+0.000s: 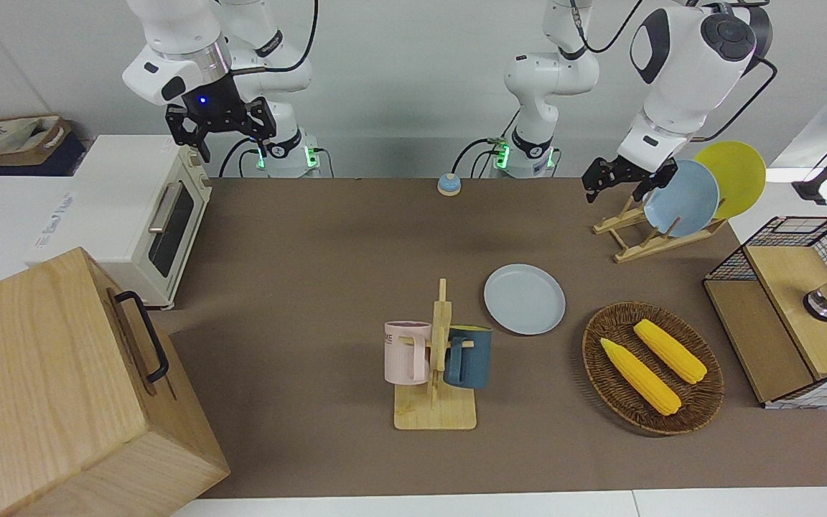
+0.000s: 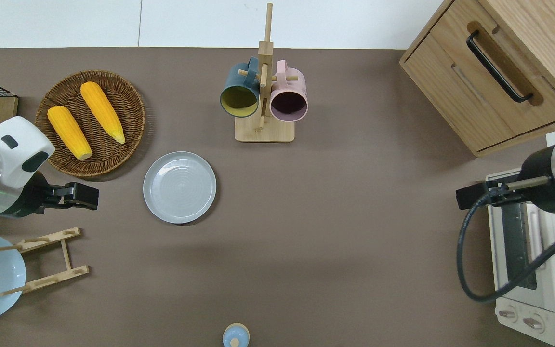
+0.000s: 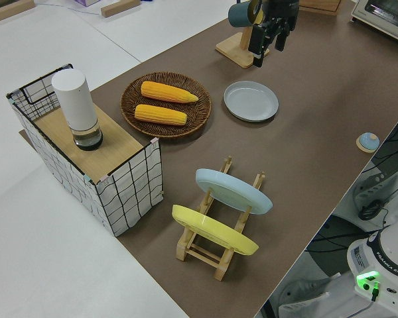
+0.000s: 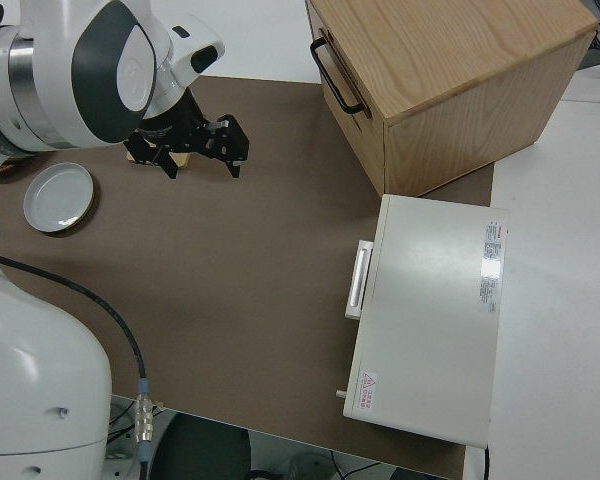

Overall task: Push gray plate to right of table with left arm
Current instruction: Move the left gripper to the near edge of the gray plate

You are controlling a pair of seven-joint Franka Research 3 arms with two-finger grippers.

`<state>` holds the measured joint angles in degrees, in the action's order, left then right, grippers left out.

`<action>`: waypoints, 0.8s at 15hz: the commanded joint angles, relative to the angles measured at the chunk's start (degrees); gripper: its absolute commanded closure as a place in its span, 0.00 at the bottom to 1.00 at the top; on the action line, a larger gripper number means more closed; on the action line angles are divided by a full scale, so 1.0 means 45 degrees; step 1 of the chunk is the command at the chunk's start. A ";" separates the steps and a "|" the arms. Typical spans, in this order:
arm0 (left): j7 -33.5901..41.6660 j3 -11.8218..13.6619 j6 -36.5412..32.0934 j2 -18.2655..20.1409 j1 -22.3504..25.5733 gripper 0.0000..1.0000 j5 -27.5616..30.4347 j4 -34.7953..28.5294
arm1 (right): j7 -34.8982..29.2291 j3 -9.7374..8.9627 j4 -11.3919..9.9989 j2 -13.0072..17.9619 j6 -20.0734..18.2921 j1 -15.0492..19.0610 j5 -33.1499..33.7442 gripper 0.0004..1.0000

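The gray plate [image 1: 525, 299] lies flat on the brown table [image 2: 330, 217], between the wicker basket and the mug rack; it also shows in the overhead view [image 2: 179, 187], the left side view [image 3: 251, 101] and the right side view [image 4: 57, 196]. My left gripper [image 2: 84, 196] is open and empty, up in the air over bare table between the basket and the dish rack, a plate's width from the gray plate toward the left arm's end; it also shows in the front view [image 1: 618, 181]. My right gripper [image 1: 221, 133] is open and parked.
A wicker basket [image 2: 128, 103] with two corn cobs sits beside the plate. A mug rack [image 2: 264, 130] holds a dark blue and a pink mug. A dish rack [image 2: 27, 246] holds a sky-blue plate [image 1: 680, 199] and a yellow plate [image 1: 733, 176]. A wooden cabinet [image 2: 494, 72], a toaster oven [image 1: 141, 215] and a wire crate [image 1: 787, 301] stand at the ends.
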<state>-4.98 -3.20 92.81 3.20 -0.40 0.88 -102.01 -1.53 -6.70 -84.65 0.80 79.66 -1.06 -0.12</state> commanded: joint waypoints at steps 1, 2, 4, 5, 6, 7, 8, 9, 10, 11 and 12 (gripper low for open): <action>-0.1391 0.0066 -0.0019 0.0110 -0.0106 0.00 0.0038 -0.0398 | -0.0031 -0.0191 0.0101 0.0038 -0.0183 0.0256 -0.0130 0.02; -0.1742 0.0066 -0.0019 0.0090 -0.0067 0.00 0.0271 -0.0418 | -0.0031 -0.0171 0.0101 0.0038 -0.0183 0.0256 -0.0130 0.02; -0.2387 0.0085 0.0117 0.0110 0.0108 0.00 0.0856 -0.0573 | -0.0011 -0.0191 0.0101 0.0038 -0.0183 0.0256 -0.0130 0.02; -0.2622 0.0085 0.0195 0.0129 0.0302 0.00 0.1072 -0.0709 | -0.0011 -0.0171 0.0101 0.0038 -0.0183 0.0256 -0.0130 0.02; -0.2663 0.0085 0.0273 0.0168 0.0401 0.00 0.1229 -0.0788 | -0.0011 -0.0171 0.0101 0.0038 -0.0183 0.0256 -0.0130 0.02; -0.2741 0.0085 0.0351 0.0168 0.0499 0.00 0.1288 -0.0808 | -0.0031 -0.0171 0.0101 0.0038 -0.0183 0.0256 -0.0130 0.02; -0.2877 0.0085 0.0429 0.0149 0.0538 0.00 0.1270 -0.0866 | -0.0031 -0.0171 0.0101 0.0038 -0.0183 0.0256 -0.0130 0.02; -0.3014 0.0085 0.0643 0.0149 0.0558 0.00 0.1269 -0.1002 | -0.0031 -0.0190 0.0101 0.0038 -0.0183 0.0256 -0.0130 0.02; -0.3073 0.0085 0.0896 0.0187 0.0577 0.00 0.1269 -0.1197 | -0.0012 -0.0171 0.0101 0.0038 -0.0183 0.0256 -0.0130 0.02; -0.3170 0.0066 0.1189 0.0227 0.0558 0.00 0.1250 -0.1489 | -0.0031 -0.0171 0.0101 0.0038 -0.0183 0.0256 -0.0130 0.02; -0.3365 0.0066 0.1598 0.0304 0.0539 0.00 0.1230 -0.1879 | -0.0031 -0.0171 0.0101 0.0038 -0.0183 0.0256 -0.0130 0.02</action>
<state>-17.65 -2.82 95.16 2.99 2.04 5.68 -105.34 -1.53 -6.70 -84.65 0.80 79.66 -1.06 -0.12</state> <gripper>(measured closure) 0.000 0.013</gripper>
